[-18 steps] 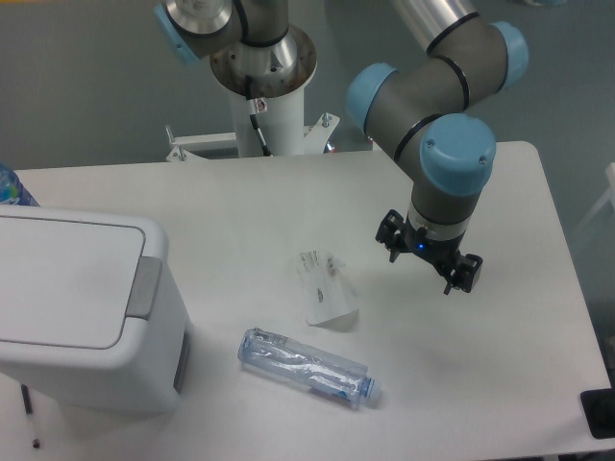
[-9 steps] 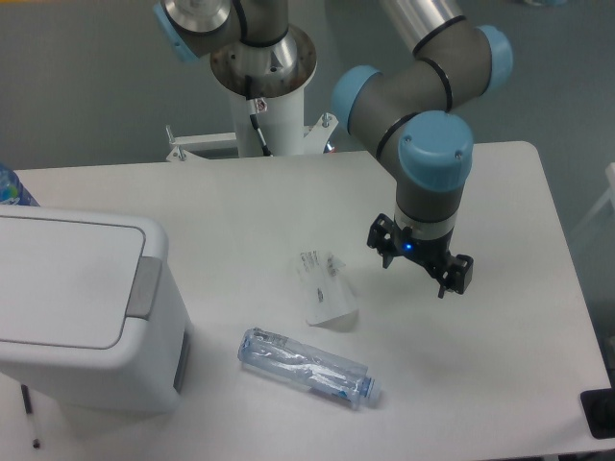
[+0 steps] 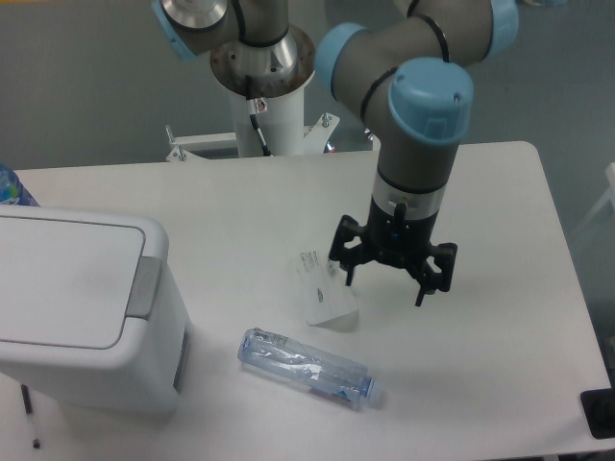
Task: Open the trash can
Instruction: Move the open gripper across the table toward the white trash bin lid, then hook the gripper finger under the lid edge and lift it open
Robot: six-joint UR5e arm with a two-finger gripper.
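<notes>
So over on the far left the trash can [image 3: 82, 312] is parked at the near-left corner of the white worktop [image 3: 240, 206], partly cut off by the edge of the shot; its flat white lid [image 3: 62, 279] is down and shut, and the grey push tab [image 3: 146, 286] sits on the rim along its right side. A bit of a blue-capped bottle [image 3: 12, 187] peeks in right behind it at the frame edge. Moving right, a crushed clear plastic bottle [image 3: 307, 368] lies on its side near the front edge, well apart from the can, and just behind it there's a small crumpled clear wrapper [image 3: 325, 290] with some print on it. Right of that wrapper hangs the gripper [image 3: 394, 274], pointing down at the worktop, jaws spread wide and holding nothing, both fingers high above the worktop and well clear of the wrapper. The arm [image 3: 415, 115], grey with blue caps, rises behind it toward the white mounting post [image 3: 264, 106] at the back. A dark object [image 3: 598, 413] clips the bottom-right corner.
</notes>
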